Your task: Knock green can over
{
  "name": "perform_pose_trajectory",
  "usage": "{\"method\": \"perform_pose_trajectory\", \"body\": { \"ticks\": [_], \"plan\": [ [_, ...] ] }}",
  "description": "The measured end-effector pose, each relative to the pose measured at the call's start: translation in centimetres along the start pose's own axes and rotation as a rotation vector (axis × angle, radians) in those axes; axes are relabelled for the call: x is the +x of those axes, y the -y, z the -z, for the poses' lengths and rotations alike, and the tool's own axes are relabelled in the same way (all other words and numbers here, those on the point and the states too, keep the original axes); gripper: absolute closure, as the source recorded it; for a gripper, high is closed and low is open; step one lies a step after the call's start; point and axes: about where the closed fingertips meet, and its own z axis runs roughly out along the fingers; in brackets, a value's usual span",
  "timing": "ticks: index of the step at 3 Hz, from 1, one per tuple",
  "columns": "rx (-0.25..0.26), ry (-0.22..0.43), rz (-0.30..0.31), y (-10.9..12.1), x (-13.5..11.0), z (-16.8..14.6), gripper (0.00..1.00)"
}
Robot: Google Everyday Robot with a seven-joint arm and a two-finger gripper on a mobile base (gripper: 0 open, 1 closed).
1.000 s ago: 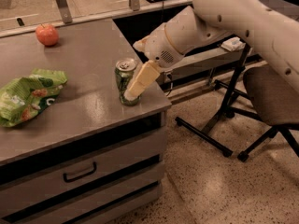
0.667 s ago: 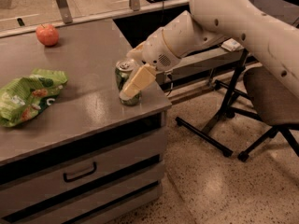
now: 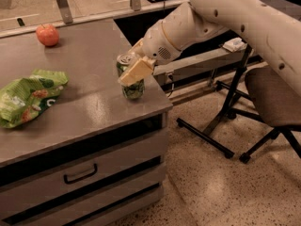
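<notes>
The green can (image 3: 133,90) tilts slightly near the right front corner of the grey counter (image 3: 84,112); its silver top (image 3: 125,59) shows. My gripper (image 3: 134,71), cream-coloured at the end of the white arm (image 3: 225,18), lies across the can's upper right side and covers part of it. It looks to be touching the can. The can's lower half with the green print shows below the gripper.
A flat green snack bag (image 3: 28,95) lies at the counter's left. A red apple (image 3: 47,35) sits at the back left. Drawers (image 3: 80,173) are below the counter. An office chair (image 3: 275,95) and its legs (image 3: 225,126) stand on the floor to the right.
My gripper has moved left and slightly up, from the can's lower right side to across its upper part. The can has shifted back a little and tilts slightly.
</notes>
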Motion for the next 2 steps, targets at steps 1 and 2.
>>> {"method": "perform_pose_trajectory", "body": {
  "ticks": [1, 2],
  "plan": [
    [0.054, -0.121, 0.023, 1.63, -2.08, 2.21, 0.89],
    [0.078, -0.309, 0.046, 2.58, -2.77, 2.6, 1.0]
  ]
}}
